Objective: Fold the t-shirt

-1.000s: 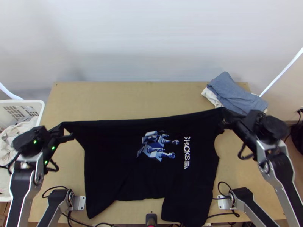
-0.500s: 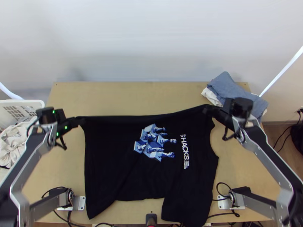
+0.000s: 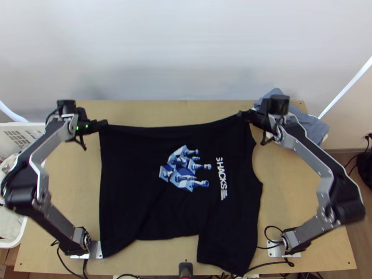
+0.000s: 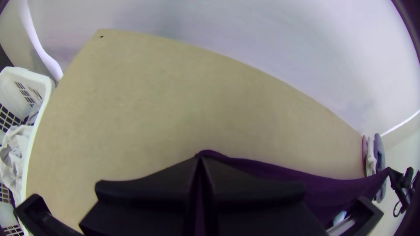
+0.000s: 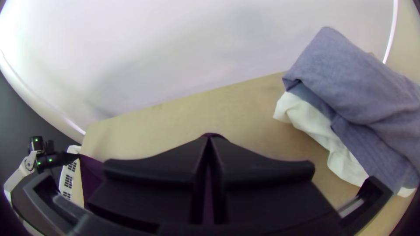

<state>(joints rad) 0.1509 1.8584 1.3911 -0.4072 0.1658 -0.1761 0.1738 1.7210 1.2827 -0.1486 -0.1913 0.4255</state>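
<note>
While left fingers (image 3: 99, 125) and right fingers (image 3: 255, 119) clamp its far corners, the black t-shirt (image 3: 135, 172) stretches between them

1 white basket (image 4: 43, 81) of pale cloth (image 4: 16, 146), folded grey-blue cloth (image 5: 345, 78) over cream cloth (image 5: 308, 122)

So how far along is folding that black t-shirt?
Done: the t-shirt is spread wide, print up. In hand: its far edge, stretched between the left claw and right claw. Left: apparently all the folding, since no neat fold shows and the near edge lies uneven.
</note>
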